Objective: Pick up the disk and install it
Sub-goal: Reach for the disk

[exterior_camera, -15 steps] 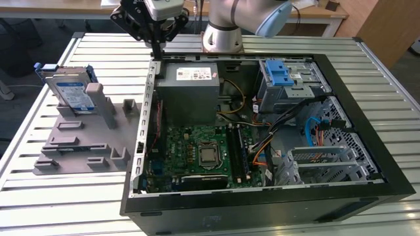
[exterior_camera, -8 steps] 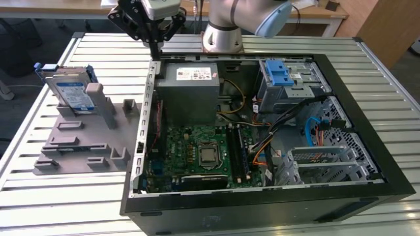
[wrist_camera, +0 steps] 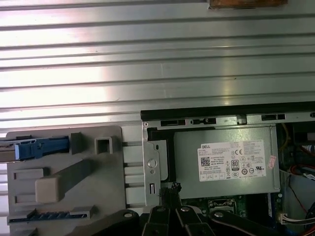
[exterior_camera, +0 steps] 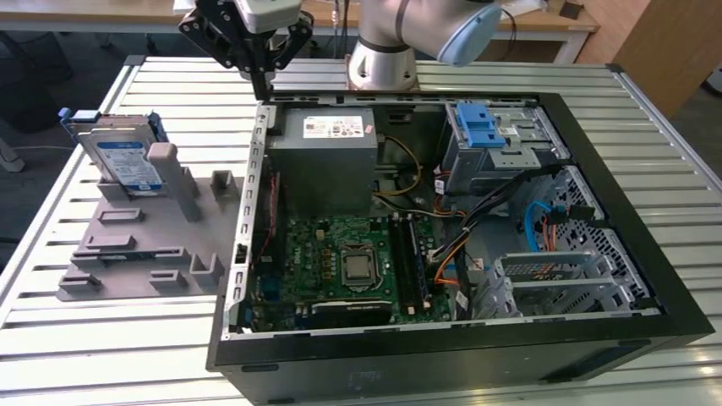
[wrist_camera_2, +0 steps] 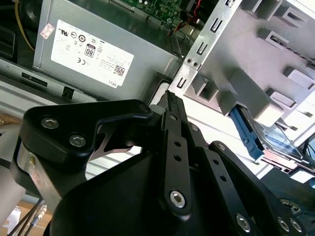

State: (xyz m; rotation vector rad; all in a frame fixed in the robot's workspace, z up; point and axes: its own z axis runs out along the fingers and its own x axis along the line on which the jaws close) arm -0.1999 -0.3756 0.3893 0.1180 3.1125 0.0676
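Disk (exterior_camera: pixel 122 156) stands on edge in grey fixture (exterior_camera: pixel 135 245), left of exterior view, presumably propped for grasping; gripper (exterior_camera: pixel 262 85), fingers pressed together and empty, hovers above computer case (exterior_camera: pixel 451 359) upper-left corner.

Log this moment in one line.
gripper shut, empty | near computer case corner | disk upright in grey holder, untouched

The arm (exterior_camera: pixel 384 51) is showing smooth silver-grey casing, a pale blue cap (exterior_camera: pixel 466 38) sitting at its three o'clock; the black end effector (exterior_camera: pixel 262 85) is wearing linked bars studded with silver screws (wrist_camera_2: pixel 177 198).
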